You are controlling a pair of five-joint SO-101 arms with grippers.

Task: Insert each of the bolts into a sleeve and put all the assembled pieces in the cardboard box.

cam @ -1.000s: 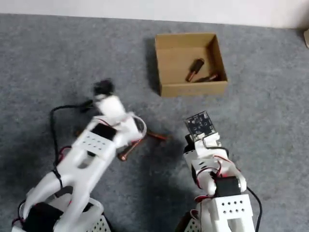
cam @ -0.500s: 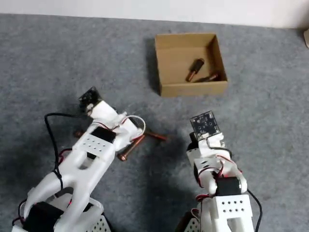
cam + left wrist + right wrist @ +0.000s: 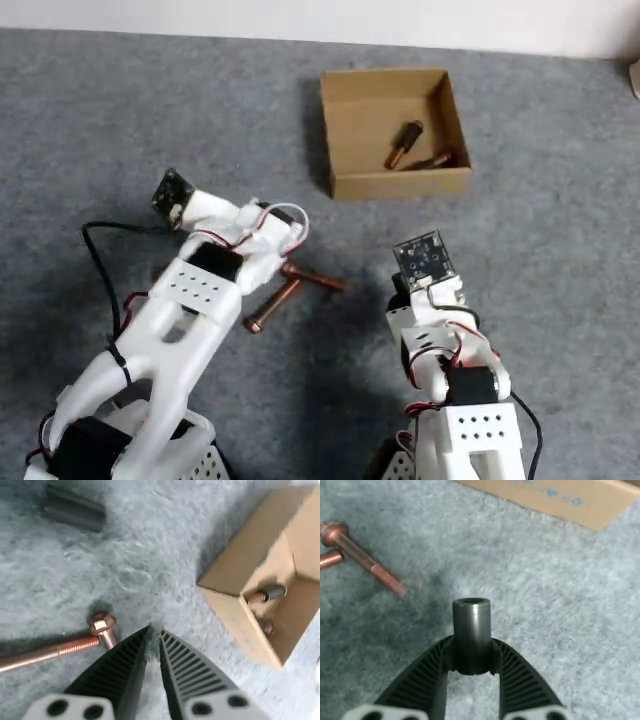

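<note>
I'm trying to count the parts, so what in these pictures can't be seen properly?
High view: the right arm's wrist covers the right pincer and its sleeve.
High view: the corner piece in the box sits in shadow, too small to tell bolt from sleeve.
Left wrist view: one bolt runs off the edge; the second bolt passes behind the left pincer.
Right wrist view: the edge cuts off the box's inside.

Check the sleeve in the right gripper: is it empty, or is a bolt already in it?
Empty. The sleeve held in the right gripper shows an open, dark bore at its end, with nothing inside it.
</note>
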